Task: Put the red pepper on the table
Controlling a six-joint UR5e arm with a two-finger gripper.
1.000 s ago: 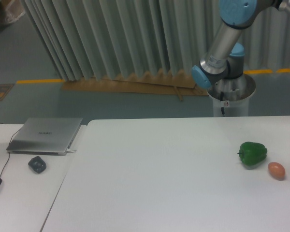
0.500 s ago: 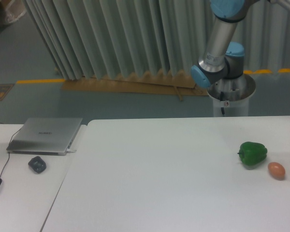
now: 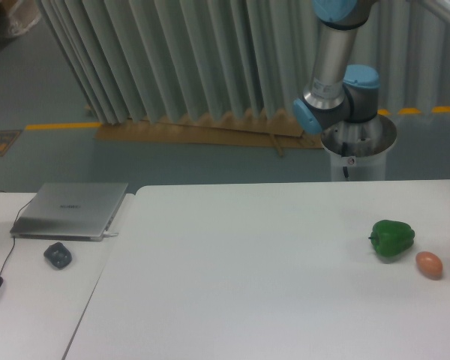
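Gripper out of frame, grip state unknown, red pepper not visible either, so prob. carry step w/ arm [image 3: 331, 52] up at 1 o'clock; next: descend onto bare table [image 3: 247, 262].

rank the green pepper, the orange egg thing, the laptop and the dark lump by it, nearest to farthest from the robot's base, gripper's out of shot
1. green pepper: right side of the table, in front of the base.
2. orange egg-shaped object: just past the pepper, towards the camera.
3. laptop: far left.
4. dark lump: far left, in front of the laptop.
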